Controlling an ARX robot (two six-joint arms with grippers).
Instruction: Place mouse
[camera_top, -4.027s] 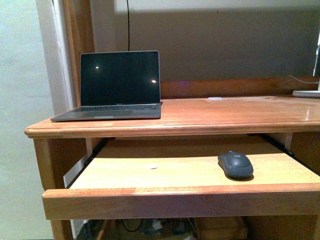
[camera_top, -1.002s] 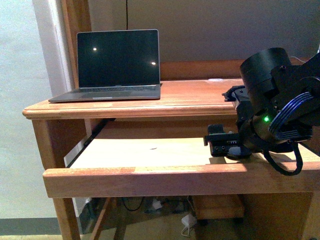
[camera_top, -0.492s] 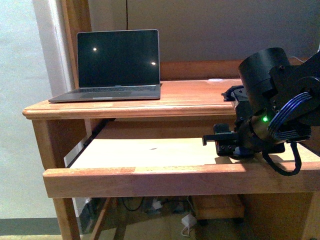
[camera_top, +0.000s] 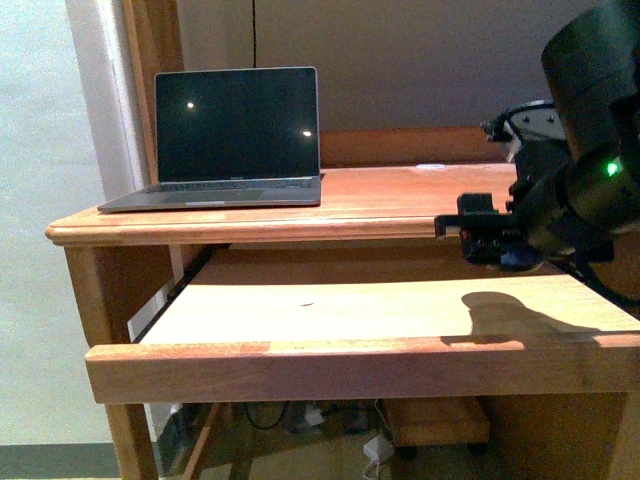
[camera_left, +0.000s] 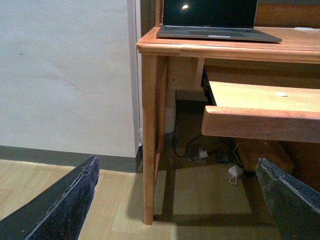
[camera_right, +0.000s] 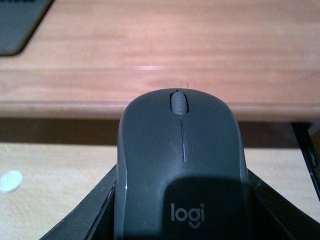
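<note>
Desktop (camera_top: 400, 203) rt of laptop (camera_top: 236, 125) free

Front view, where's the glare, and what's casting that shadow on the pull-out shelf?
Front view: two small bright spots glare on the dark laptop screen; the right gripper holding the mouse casts it onto the shelf. Right wrist view: mouse sharp.

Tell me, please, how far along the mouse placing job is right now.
Done: the mouse is off the pull-out tray, where just a shadow falls. In hand: the right claw grips it in the air, level with the desktop edge. Left: setting it down, probably on the desktop beside the laptop, and letting go. The left claw hangs open, idle.
</note>
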